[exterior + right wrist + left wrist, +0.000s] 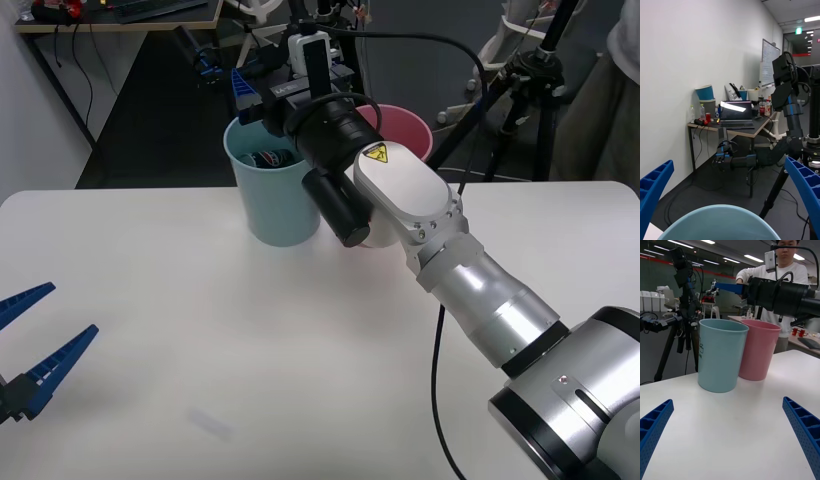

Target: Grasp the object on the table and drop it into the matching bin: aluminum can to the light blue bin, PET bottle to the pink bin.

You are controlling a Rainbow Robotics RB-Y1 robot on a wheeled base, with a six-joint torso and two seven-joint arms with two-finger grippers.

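The light blue bin point(270, 195) stands at the far side of the white table point(200, 340), with the pink bin point(405, 125) touching it on the right. Inside the light blue bin I glimpse the aluminum can point(268, 158), dark with blue-and-white marks. My right gripper point(255, 105) hovers over that bin, open with nothing between its fingers; the bin's rim point(720, 221) lies just under the right gripper point(728, 161). My left gripper point(72, 308) rests open low over the table's near left. The left wrist view shows my left gripper point(727, 401) facing the light blue bin point(720, 352) and pink bin point(758, 348).
My right arm point(470, 280) stretches diagonally over the table's right half and hides much of the pink bin. A black tripod point(520, 90) stands behind the table's far right edge. A desk with a laptop point(733, 116) is farther back.
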